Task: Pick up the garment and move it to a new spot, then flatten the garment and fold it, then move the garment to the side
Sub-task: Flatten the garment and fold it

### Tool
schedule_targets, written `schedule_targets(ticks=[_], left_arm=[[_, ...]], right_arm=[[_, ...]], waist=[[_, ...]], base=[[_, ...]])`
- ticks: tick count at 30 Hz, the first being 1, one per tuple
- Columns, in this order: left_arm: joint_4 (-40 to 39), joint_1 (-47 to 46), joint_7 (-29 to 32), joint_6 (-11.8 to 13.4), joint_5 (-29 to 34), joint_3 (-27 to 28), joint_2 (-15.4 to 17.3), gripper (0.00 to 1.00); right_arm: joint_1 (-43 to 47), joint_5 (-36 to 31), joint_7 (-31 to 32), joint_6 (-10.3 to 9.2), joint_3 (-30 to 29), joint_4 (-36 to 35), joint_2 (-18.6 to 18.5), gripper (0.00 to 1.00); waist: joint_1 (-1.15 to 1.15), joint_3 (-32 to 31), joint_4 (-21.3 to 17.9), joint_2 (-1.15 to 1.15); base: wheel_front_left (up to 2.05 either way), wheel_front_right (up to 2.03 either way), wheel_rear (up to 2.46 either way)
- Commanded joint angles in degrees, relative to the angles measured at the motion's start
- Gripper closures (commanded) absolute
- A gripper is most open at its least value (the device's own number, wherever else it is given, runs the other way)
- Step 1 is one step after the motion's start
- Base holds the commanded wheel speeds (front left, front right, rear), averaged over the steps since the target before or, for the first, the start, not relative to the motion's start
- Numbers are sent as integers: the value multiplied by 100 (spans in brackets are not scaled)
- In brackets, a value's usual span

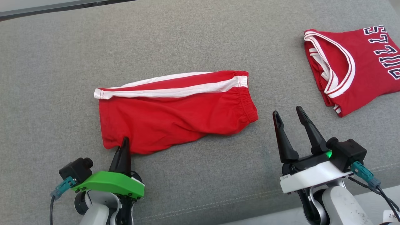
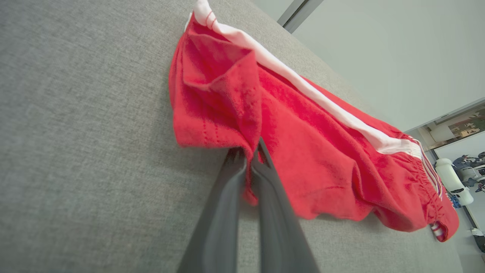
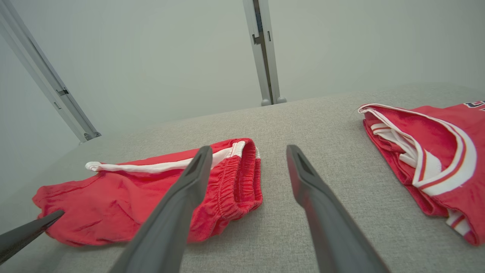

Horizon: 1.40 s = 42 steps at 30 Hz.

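The garment (image 1: 175,115) is a pair of red shorts with a white side stripe. It lies mid-surface with its elastic waistband to the right and its leg hem to the left. My left gripper (image 1: 125,140) is shut on the near left corner of the hem. In the left wrist view the fingers (image 2: 252,151) pinch a fold of the red cloth (image 2: 303,151). My right gripper (image 1: 288,111) stands open and holds nothing, just right of the waistband and apart from it. In the right wrist view the shorts (image 3: 132,193) lie left of the right gripper (image 3: 249,148).
A folded red jersey (image 1: 353,68) with white trim and dark lettering lies at the far right, also seen in the right wrist view (image 3: 428,151). Everything rests on a grey fabric cushion (image 1: 200,37). Its front seam runs just past both wrists. Metal frame posts (image 3: 265,53) stand behind.
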Motion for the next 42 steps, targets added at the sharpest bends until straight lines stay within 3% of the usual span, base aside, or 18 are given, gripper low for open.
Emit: schedule_targets(ticks=[1, 2, 10, 17, 23, 28, 42], left_arm=[[34, 90, 7, 51, 20, -14, 55, 53], [43, 89, 11, 60, 24, -21, 47, 0], [78, 111, -218, 660, 548, 88, 302, 0], [-503, 154, -376, 1100, 1327, 230, 629, 0], [-1458, 265, -398, 1208, 2137, 499, 802, 0], [-1923, 428, -396, 1145, 2606, 412, 930, 0], [-1990, 1108, -351, 1259, 2730, 161, 903, 0]], right_arm=[[15, 34, -15, -1, 7, 22, -37, 0], [13, 43, -15, -1, -4, 22, -34, 0], [106, 130, -15, -1, -80, 87, 5, 0], [110, 95, -15, -1, -213, 94, -55, 0], [106, -21, 26, -1, -370, 65, -103, 0], [72, -160, 114, -1, -377, 33, -166, 0], [477, -320, 400, -1, -407, 216, -131, 0]], waist=[[0, -34, -18, 0], [0, -52, -24, 0], [0, -212, -65, 0], [0, -353, 20, 0], [0, -497, 175, 0], [0, -653, 209, 0], [0, -1175, 289, 0]], base=[[0, 0, 0], [0, 0, 0], [0, 0, 0], [0, 0, 0], [0, 0, 0], [0, 0, 0], [0, 0, 0]])
